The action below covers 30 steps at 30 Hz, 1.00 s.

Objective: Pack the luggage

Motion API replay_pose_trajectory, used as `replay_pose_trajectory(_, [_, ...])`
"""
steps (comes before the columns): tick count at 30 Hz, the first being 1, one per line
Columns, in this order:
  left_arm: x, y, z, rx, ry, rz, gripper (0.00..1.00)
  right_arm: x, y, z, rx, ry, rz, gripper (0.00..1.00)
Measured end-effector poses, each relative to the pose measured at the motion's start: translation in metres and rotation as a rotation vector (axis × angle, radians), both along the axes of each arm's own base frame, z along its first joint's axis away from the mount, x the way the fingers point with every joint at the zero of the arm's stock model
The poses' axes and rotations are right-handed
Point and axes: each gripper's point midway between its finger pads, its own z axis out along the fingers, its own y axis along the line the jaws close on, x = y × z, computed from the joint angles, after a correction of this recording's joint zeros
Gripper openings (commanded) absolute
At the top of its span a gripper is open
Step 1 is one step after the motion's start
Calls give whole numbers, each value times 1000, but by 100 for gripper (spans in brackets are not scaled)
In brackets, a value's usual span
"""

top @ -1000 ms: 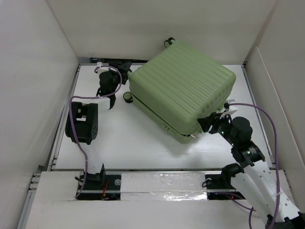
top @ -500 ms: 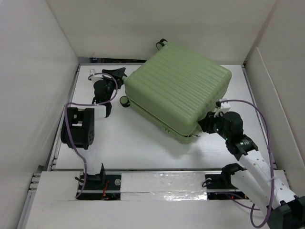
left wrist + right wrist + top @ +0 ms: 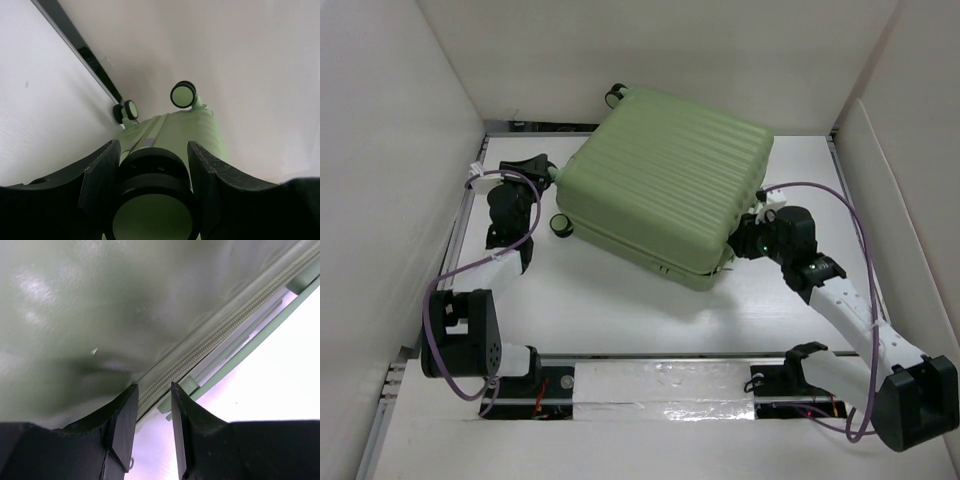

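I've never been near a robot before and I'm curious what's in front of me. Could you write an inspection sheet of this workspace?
Surface: white table.
Job's things: light green luggage lying flat and closed, ribbed shell up.
Clutter: nothing seen.
Grippers: the left gripper has a wheel between its fingers. The right gripper is nearly closed at the zipper seam. The left one is gripping; whether the right one is cannot be told.
Cables: a purple cable loops along each arm.
Surroundings: white walls on three sides.
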Motion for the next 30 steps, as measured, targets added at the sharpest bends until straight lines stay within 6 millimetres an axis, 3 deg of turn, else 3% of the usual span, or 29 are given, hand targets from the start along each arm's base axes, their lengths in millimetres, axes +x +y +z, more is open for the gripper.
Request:
replay_pose_trajectory(6, [-16,6,-1,49,45,25,25,-6,-9,44,37,-158,-39,49])
replay_pose_trajectory(8, [-24,7,-3,60,55,25,26,-16,-13,65,65,-230,-44,31])
replay_pose_trajectory(10, [-32,5,-6,71,69,19,26,-27,-10,81,95,-285,-20,2])
replay_pose_trajectory(12, [-38,2,-10,76,78,8,21,-41,-5,86,128,-315,23,0])
replay_pose_trajectory(16, [-46,1,-19,75,102,4,6,-59,2,60,153,-278,80,0])
replay_pose_trajectory(18, [-47,1,-22,76,115,-2,4,-66,2,38,154,-224,90,0])
replay_pose_trajectory(20, [-46,0,-22,79,125,-4,5,-73,1,21,152,-170,87,9])
replay_pose_trajectory(23, [-45,1,-19,87,131,-3,14,-82,-1,12,168,-150,78,10])
replay_pose_trajectory(27, [-46,2,-24,97,149,2,37,-90,-1,7,212,-164,72,9])
replay_pose_trajectory(30, [-46,2,-25,99,154,1,42,-93,1,-5,226,-132,77,17])
